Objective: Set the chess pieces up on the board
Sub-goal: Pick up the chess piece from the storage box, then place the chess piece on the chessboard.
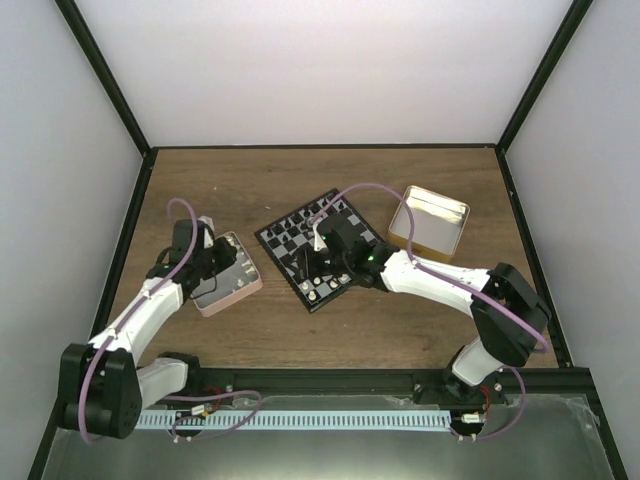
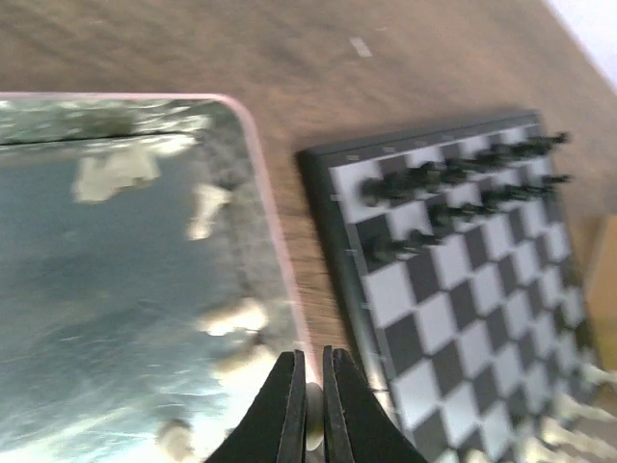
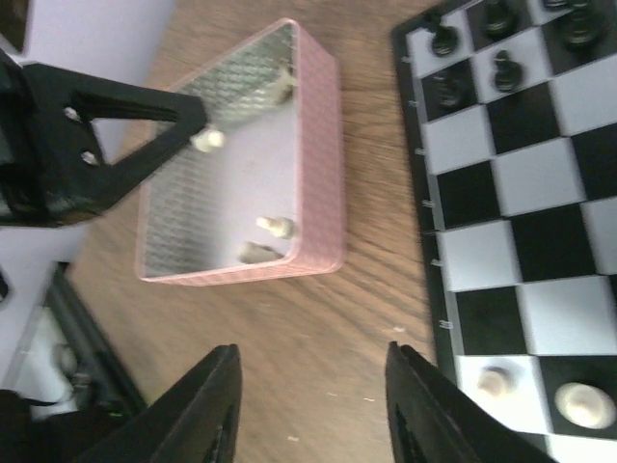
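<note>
The board (image 1: 300,232) lies mid-table, with black pieces (image 2: 463,174) along its far rows and cream chess pieces (image 3: 583,403) on its near rows. My left gripper (image 2: 310,359) hangs over the right rim of the pink tin (image 2: 270,212), shut on a small cream chess piece (image 2: 312,410). Several more cream pieces (image 2: 231,316) lie loose inside the tin. My right gripper (image 3: 313,386) stands open and empty above the bare wood between the tin (image 3: 323,145) and the board's left edge (image 3: 424,241). From above, the left gripper (image 1: 218,268) and right gripper (image 1: 312,268) flank that gap.
A gold tin (image 1: 430,222) sits open to the right of the board. Black frame posts and white walls close in the table on three sides. The left arm's dark finger (image 3: 145,159) reaches over the tin in the right wrist view.
</note>
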`<state>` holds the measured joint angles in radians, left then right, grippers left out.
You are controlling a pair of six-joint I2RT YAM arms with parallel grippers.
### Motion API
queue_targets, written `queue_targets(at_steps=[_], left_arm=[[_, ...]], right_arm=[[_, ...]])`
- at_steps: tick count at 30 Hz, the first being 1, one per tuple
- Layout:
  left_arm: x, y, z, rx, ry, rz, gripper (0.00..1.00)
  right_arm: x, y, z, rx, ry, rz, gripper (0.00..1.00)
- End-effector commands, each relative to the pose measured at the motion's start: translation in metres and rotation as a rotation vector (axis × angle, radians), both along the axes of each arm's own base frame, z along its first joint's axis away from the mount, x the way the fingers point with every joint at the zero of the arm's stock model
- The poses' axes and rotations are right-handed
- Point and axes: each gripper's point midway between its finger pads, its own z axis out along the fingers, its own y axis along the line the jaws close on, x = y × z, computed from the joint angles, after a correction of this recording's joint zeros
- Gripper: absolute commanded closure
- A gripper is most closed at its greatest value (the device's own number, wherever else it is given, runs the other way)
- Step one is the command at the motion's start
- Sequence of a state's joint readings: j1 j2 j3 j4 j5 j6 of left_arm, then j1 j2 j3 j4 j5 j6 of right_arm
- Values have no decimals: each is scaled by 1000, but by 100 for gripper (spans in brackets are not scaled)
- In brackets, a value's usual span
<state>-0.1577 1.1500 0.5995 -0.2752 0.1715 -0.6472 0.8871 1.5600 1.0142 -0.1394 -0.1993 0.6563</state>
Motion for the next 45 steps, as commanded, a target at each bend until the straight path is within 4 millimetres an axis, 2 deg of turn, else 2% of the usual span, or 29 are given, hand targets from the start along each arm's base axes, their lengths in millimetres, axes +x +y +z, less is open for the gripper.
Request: queue_targets(at_steps=[1,5,9,17,28,33,40,45], left_arm=[[4,-36,48,-191,-122,-125,96],[1,-63,67,-337,-121,-210,96],[-3,-88,82,-443,-124,-288,96],[-14,-123,82,-513,-78,-383,96],[-16,-129,75,-520,-56,-401,96],[-16,-128,74,-519,-54,-399,96],[-14,-128,76,-520,-62,-391,96],[-14,-129,75,-528,-53,-392,96]], right_arm=[[-10,30,42,197,-16,98,54],[-8,38,59,257,-34,110,47],[-1,42,62,270,-26,74,46],[17,43,54,236,-11,-13,51],[25,35,45,190,-26,-71,71],[23,34,41,176,-20,-64,73],[15,29,34,160,1,-44,70],[14,30,36,171,-4,-38,80]])
